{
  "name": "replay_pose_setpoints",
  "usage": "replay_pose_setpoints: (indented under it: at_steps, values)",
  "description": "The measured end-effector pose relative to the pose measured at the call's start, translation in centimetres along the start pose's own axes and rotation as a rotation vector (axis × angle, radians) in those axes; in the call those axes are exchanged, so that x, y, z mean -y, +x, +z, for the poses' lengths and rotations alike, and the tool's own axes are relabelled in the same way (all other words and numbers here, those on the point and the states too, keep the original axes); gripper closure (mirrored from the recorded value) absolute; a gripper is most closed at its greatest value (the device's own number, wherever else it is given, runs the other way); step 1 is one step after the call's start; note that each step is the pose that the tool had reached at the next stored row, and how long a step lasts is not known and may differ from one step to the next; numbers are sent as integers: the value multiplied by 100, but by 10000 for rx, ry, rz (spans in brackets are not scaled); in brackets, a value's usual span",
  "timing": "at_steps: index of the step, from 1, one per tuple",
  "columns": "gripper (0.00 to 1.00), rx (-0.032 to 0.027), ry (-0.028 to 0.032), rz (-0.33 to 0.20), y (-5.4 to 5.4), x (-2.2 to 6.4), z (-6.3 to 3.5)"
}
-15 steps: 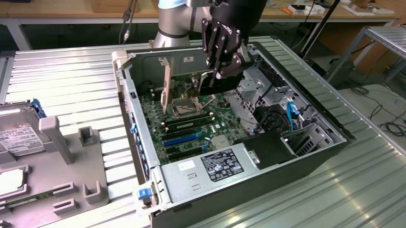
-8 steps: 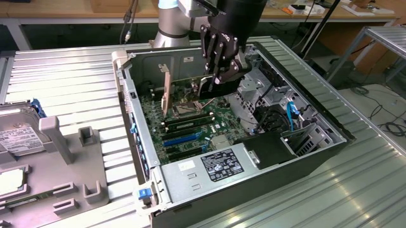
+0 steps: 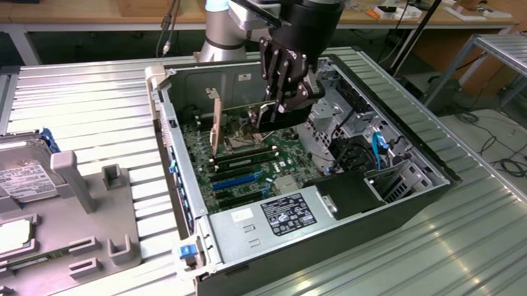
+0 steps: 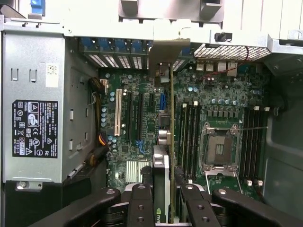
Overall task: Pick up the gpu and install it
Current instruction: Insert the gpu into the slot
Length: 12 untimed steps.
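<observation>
The gpu (image 3: 237, 125) hangs on edge inside the open computer case (image 3: 247, 246), over the motherboard's expansion slots. Its metal end bracket (image 3: 216, 117) points toward the case's rear wall. My gripper (image 3: 284, 106) is shut on the card's upper edge at the end away from the bracket. In the wrist view the gpu (image 4: 162, 165) runs as a thin line from between my gripper (image 4: 166, 210) fingers up to the bracket (image 4: 163, 52) at the rear slot openings. Whether the card's edge sits in a slot, I cannot tell.
A power supply (image 3: 284, 213) with a black label fills the case's near corner. Memory slots (image 4: 188, 137) and the bare CPU socket (image 4: 218, 146) lie beside the card. A drive cage (image 3: 395, 172) stands at the exterior view's right. A grey fixture (image 3: 74, 185) with a hard drive (image 3: 24, 179) sits at its left.
</observation>
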<state>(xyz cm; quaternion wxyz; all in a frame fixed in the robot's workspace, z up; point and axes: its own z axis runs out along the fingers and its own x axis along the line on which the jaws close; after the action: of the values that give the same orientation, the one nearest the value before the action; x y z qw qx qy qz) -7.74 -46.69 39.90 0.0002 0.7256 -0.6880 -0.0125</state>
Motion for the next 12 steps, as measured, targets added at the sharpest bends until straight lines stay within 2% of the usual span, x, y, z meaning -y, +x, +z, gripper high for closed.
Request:
replay_pose_setpoints:
  at_steps: [12]
  values:
    - [73,-1,0,0,0,0,3]
